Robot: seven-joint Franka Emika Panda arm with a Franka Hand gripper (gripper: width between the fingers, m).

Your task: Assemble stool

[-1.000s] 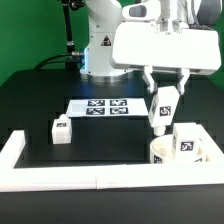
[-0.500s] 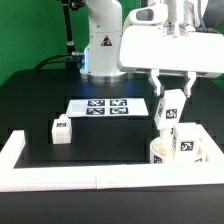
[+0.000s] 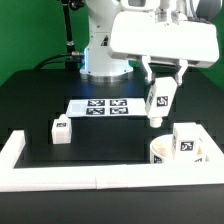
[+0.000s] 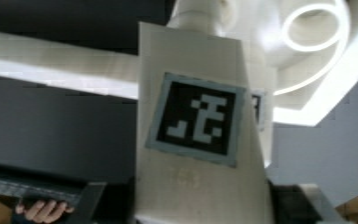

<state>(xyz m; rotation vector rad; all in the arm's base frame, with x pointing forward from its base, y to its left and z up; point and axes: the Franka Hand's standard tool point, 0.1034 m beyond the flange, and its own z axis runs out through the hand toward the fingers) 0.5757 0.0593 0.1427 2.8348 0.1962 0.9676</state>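
My gripper (image 3: 162,87) is shut on a white stool leg (image 3: 158,101) with a black-and-white tag. It holds the leg tilted in the air, up and to the exterior view's left of the round seat (image 3: 168,153). The seat lies at the front right, and a second tagged leg (image 3: 188,141) stands on it. A third leg (image 3: 61,130) lies on the table at the left. In the wrist view the held leg (image 4: 194,110) fills the middle between my dark fingers (image 4: 73,195). The seat's curved edge (image 4: 322,55) shows behind it.
The marker board (image 3: 103,106) lies flat in the middle of the black table. A long white border rail (image 3: 90,179) runs along the front edge and turns up the left side (image 3: 12,150). The robot base (image 3: 100,50) stands at the back.
My gripper has gone up a little, with the leg still in it. The other parts have not moved.
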